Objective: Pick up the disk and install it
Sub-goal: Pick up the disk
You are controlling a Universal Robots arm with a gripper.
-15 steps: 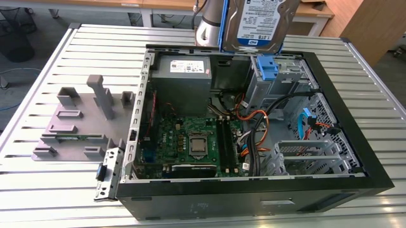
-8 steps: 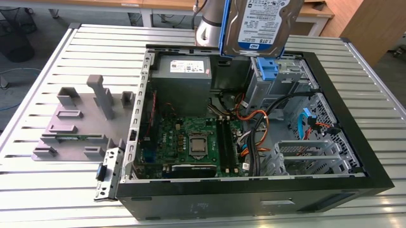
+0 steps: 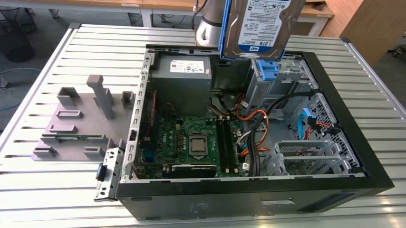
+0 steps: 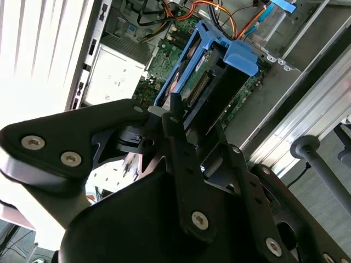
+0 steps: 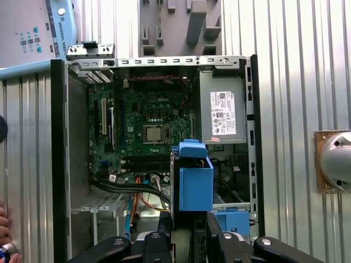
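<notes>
The disk (image 3: 261, 23) hangs on edge above the back of the open computer case (image 3: 254, 190), its white-and-blue label facing the exterior view and a blue plastic bracket (image 3: 223, 33) framing it. In the second wrist view my gripper (image 4: 193, 125) is shut on the disk (image 4: 202, 83), black fingers (image 4: 174, 118) clamping its sides, and the circuit-board side shows. In the first wrist view the blue bracket (image 5: 194, 181) sticks out from the gripper (image 5: 189, 223) over the case's drive bay area (image 5: 233, 222).
Inside the case lie the green motherboard (image 3: 190, 142), the grey power supply (image 3: 182, 71), a blue-tabbed drive bay (image 3: 269, 71) and loose cables (image 3: 260, 123). A grey fixture block (image 3: 76, 123) stands on the slatted table at the exterior view's left. A hand (image 5: 3, 226) shows at one table edge.
</notes>
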